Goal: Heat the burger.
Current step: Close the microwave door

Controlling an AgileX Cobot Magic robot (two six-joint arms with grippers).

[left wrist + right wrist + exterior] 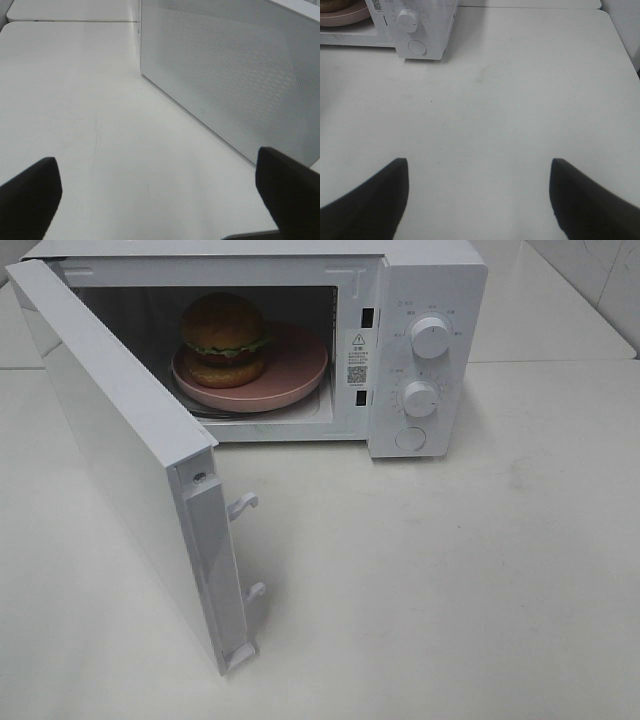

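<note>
The burger (225,338), with a brown domed bun and a green lettuce edge, rests on a pink plate (295,375) inside the white microwave (430,280). The microwave door (120,440) stands swung wide open toward the front left. Neither arm shows in the exterior high view. In the left wrist view my left gripper (160,200) is open and empty over the white table, beside the door's perforated outer face (235,75). My right gripper (477,200) is open and empty too, well back from the microwave's control panel (415,27). A sliver of the plate (340,17) shows there.
Two round knobs (430,337) (420,398) and a door button (410,438) sit on the microwave's right panel. Two latch hooks (243,505) stick out of the door's edge. The white table (450,580) stretches in front and to the right.
</note>
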